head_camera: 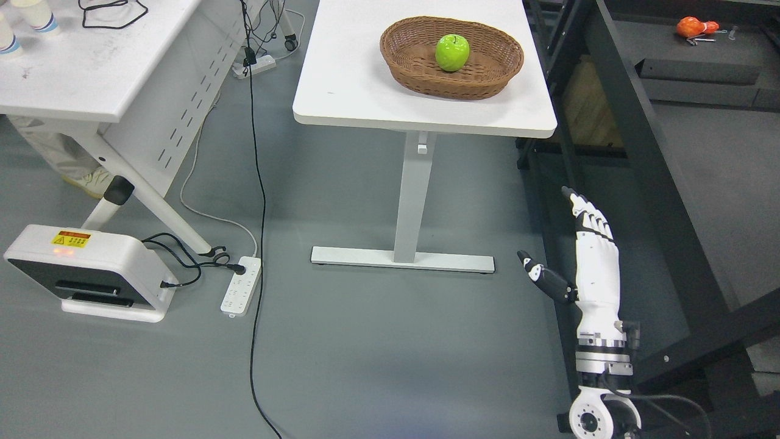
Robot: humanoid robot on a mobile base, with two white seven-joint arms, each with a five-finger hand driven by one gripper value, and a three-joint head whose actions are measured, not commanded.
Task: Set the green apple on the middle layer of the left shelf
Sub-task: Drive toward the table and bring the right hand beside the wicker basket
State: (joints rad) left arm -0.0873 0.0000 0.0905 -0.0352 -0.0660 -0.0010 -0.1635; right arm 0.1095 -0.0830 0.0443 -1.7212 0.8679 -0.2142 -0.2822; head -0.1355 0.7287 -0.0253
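My right hand hung nearest to me at the lower right, low over the grey floor, its arm coming up from the bottom edge. The fingers were straight and close together, pointing away from me, with the thumb stuck out to the left; the hand was open wide and held nothing. Just beside it on the right ran the dark frame of a black shelf unit.

To the lower left, a white box-shaped device with a yellow warning label sat on the floor, and near it lay a white power strip with a black cable running past it.

Further off stood a white desk on a single pedestal leg. On its right part sat a brown wicker basket, and the green apple lay inside that basket, upright with its stem up, well apart from my hand.

At the far left another white desk carried paper cups. At the far upper right, a small orange object lay on a dark surface; I could not tell what it was.
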